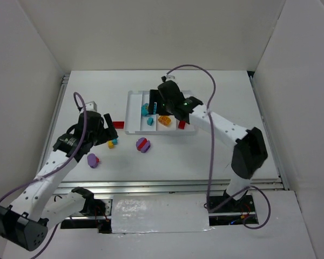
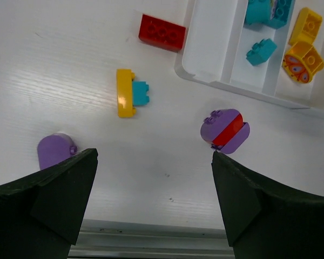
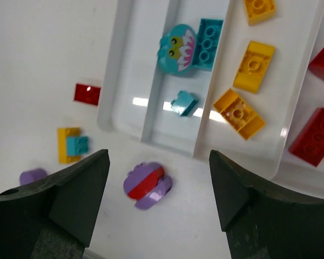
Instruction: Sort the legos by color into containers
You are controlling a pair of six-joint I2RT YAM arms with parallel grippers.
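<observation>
Right wrist view: I see my right gripper open, empty, above the tray's near edge; left wrist view: left gripper wide open over loose bricks.

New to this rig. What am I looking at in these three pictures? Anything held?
Two robot arms with two-finger grippers sort toy bricks by colour. One picture looks down from above; the other two come from wrist cameras, the dark shapes being each gripper's fingers. The white tray holds teal bricks, yellow bricks and red bricks in separate compartments. Loose on the table: a red brick, a yellow-and-teal piece, a purple-and-red piece, a purple piece. The left gripper and right gripper are open, empty.
</observation>
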